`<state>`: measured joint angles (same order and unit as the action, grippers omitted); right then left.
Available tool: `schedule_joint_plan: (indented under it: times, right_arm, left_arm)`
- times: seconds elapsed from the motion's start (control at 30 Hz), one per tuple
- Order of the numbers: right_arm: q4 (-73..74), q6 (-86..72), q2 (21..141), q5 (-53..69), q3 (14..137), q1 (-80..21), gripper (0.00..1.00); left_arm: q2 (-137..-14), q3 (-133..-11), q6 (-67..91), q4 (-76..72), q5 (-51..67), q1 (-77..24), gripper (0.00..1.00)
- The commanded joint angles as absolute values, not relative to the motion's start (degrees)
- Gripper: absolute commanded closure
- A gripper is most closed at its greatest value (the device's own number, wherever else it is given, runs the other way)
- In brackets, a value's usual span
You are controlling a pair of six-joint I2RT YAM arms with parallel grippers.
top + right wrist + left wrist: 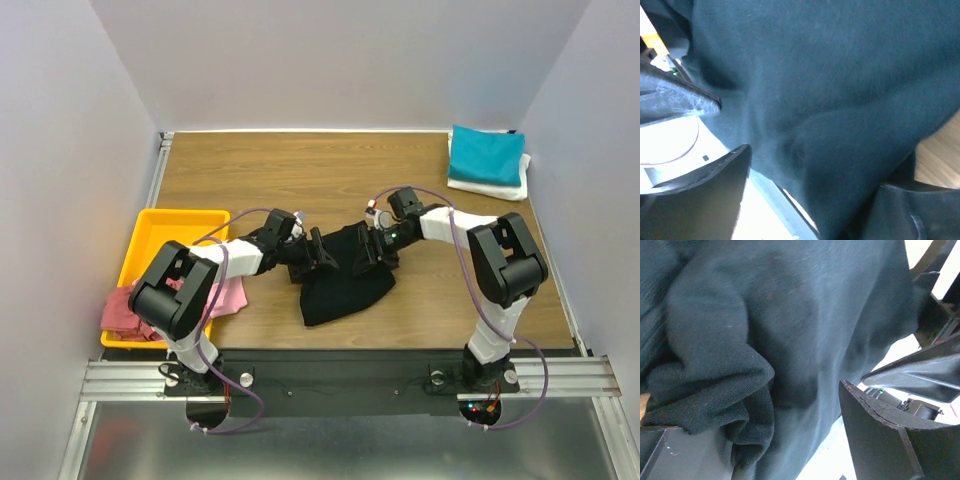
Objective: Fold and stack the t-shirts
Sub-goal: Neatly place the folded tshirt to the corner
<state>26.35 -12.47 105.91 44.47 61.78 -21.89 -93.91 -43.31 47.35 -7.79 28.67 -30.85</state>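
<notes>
The large black t-shirt (345, 285) lies bunched at the table's middle and fills the left wrist view (790, 315) and the right wrist view (840, 75). My left gripper (322, 255) is at its upper left edge. Its jaws (760, 410) stand wide apart, with cloth bunched over the left finger. My right gripper (375, 250) is at the upper right edge. Its jaws (815, 167) also stand wide apart, with cloth resting against the right finger. A folded teal t-shirt (487, 155) lies on a white one (480, 187) at the back right. A pink t-shirt (230, 297) and a dusty red one (122, 312) lie at the left.
A yellow tray (170, 222) stands at the left edge; the dusty red shirt hangs over its near corner. Grey walls close in the table on three sides. Bare wood shows at the back middle and the near right.
</notes>
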Motion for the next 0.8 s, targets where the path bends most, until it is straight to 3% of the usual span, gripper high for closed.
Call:
schedule_joint_plan:
  times: [0.0, 0.13, 0.2, 0.43, 0.77]
  right_arm:
    - [24.87, -13.01, 109.77, 41.93, 62.14, -25.04, 0.39]
    - [25.05, -13.71, 110.30, 39.03, 62.49, -25.22, 0.69]
    - [25.22, -14.67, 110.04, 36.40, 62.58, -25.22, 1.00]
    - [29.96, -13.11, 107.67, 25.24, 70.03, -22.60, 1.00]
    - [38.67, -5.63, 109.06, 15.74, 85.68, -12.49, 1.00]
  left_arm:
    - [-97.64, -42.80, 46.76, -5.18, 26.19, -32.78, 0.18]
    - [-97.56, -42.80, 46.67, -5.27, 26.19, -32.96, 0.18]
    - [-97.12, -42.89, 46.41, -4.93, 25.93, -32.87, 0.17]
    - [-92.56, -45.35, 42.28, 2.72, 22.33, -30.86, 0.08]
    - [-85.34, -46.14, 33.41, 12.91, 21.53, -22.24, 0.06]
